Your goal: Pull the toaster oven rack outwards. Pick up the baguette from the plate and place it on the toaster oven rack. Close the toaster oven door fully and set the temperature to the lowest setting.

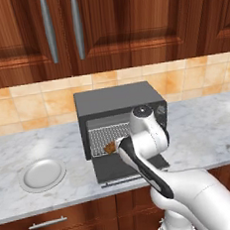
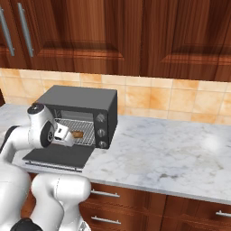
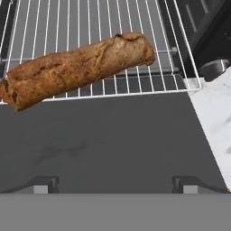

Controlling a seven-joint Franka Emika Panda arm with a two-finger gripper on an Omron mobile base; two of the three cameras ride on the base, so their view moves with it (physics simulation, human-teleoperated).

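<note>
The toaster oven (image 1: 116, 101) (image 2: 81, 98) stands on the counter with its door (image 1: 108, 171) (image 2: 57, 157) (image 3: 113, 140) dropped flat. Its silver rack (image 1: 100, 137) (image 2: 85, 126) (image 3: 90, 27) is pulled outwards. The brown baguette (image 1: 110, 148) (image 2: 77, 134) (image 3: 76, 67) lies slanted across the rack's front part, one end hanging over the front wire. My gripper (image 3: 115, 185) hovers over the open door just in front of the baguette, open, its fingertips (image 3: 45, 184) far apart with nothing between them. The white plate (image 1: 42, 175) sits bare on the counter left of the oven.
Three knobs (image 2: 101, 131) run down the oven's right side. The marble counter (image 2: 171, 153) stretches right of the oven, with a tiled wall and wooden cabinets (image 1: 103, 23) behind and above. Drawers lie under the counter's front edge.
</note>
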